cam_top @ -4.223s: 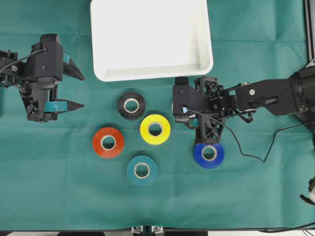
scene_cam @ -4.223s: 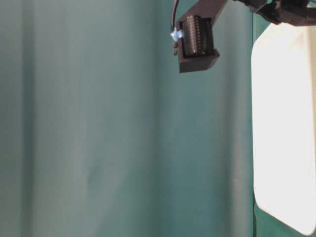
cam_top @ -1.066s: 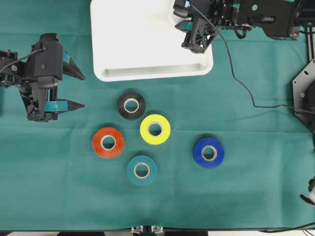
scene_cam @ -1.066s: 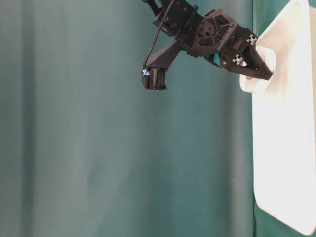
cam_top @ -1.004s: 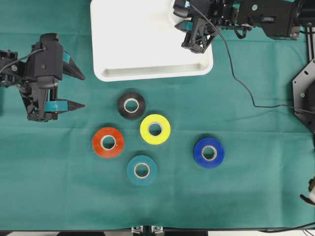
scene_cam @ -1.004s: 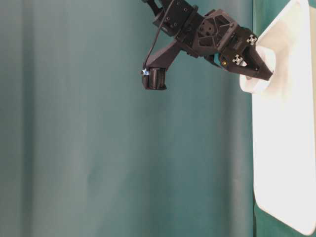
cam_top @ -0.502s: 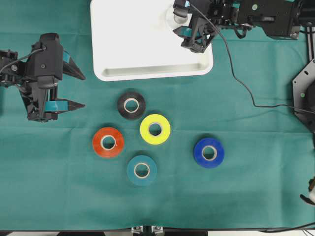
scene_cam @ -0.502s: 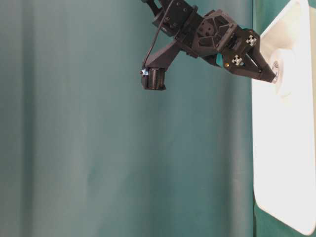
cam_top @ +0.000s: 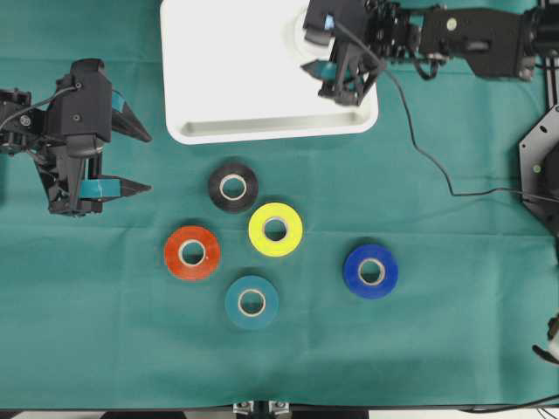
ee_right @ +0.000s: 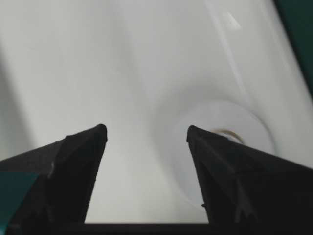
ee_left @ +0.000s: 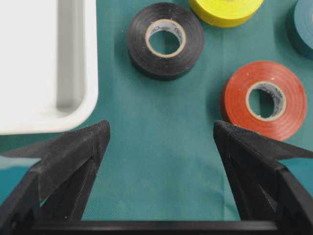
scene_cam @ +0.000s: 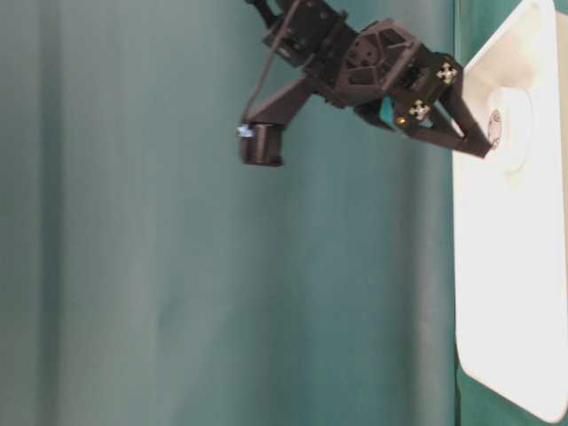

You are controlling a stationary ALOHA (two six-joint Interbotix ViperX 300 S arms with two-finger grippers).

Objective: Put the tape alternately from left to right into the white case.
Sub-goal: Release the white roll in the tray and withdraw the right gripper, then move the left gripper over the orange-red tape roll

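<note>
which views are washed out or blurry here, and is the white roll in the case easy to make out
Table-level view: the white case is blown out, the white tape roll barely separates from it. Right wrist view: soft focus, the roll a pale disc on white. Overhead: even light, roll mostly hidden by the right tool. Left wrist view: sharp.

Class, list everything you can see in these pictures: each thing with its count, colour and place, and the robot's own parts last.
White case: one, white, top centre of the overhead view.
White tape roll: one, white, lying in the case near its right end.
Black roll: one, black, on the cloth just below the case.
Yellow roll: one, yellow, lower right of the black roll.
Orange-red roll: one, left of the yellow roll.
Teal roll: one, lowest of the group.
Blue roll: one, apart on the right.
Cloth: one, green, covering the table.
Left gripper: black, jaws open, left of the case.
Right gripper: black, jaws open, over the case.
</note>
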